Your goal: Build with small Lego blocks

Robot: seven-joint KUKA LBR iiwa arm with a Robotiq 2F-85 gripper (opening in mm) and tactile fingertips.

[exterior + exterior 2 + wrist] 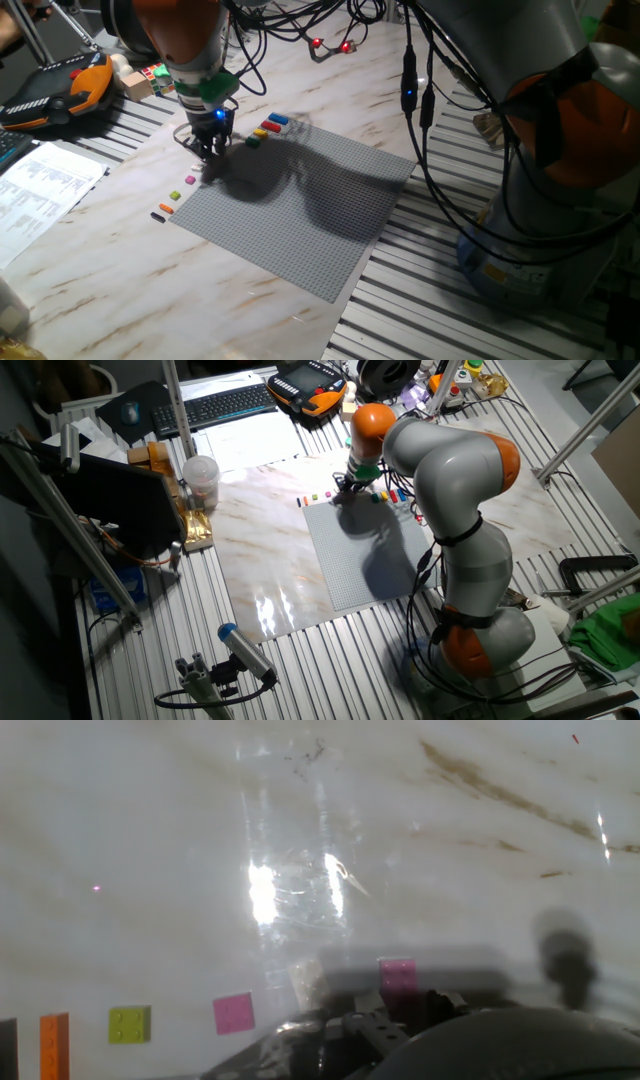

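Seen from above and from the side: a marble-patterned tabletop (pixel 120 260), glossy, with brown veins, set on ribbed metal slats.

Counted on it: one grey baseplate (pixel 300 205), square, studded, flat. Beside its edges, small Lego blocks in two loose rows. Near the far corner: a blue block (pixel 277 120), a red block (pixel 271 126), a yellow block (pixel 261 133) and a green block (pixel 252 141), four in all, close together. Along the left edge: a pink block (pixel 190 180), a lime block (pixel 176 195), an orange block (pixel 165 208) and a black block (pixel 157 216), each apart from the next. All rectangular, plastic, single-coloured.

Hanging low between the two rows, just off the baseplate's edge: the gripper (pixel 212 148), dark, under a green ring and an orange arm. Fingers part open; tips blurred and in shadow; nothing plainly held.

In the hand view, six blocks lying flat on the marble: black at the frame's edge, orange (pixel 54 1045), lime (pixel 130 1024), pink (pixel 233 1013), white, and a magenta block (pixel 399 977) in the gripper's shadow. Studs visible on several.

At the table's far end: a printed sheet (pixel 45 195), an orange-and-black pendant (pixel 60 92), a puzzle cube (pixel 157 75). No containers among the blocks; none stacked, none on the baseplate.
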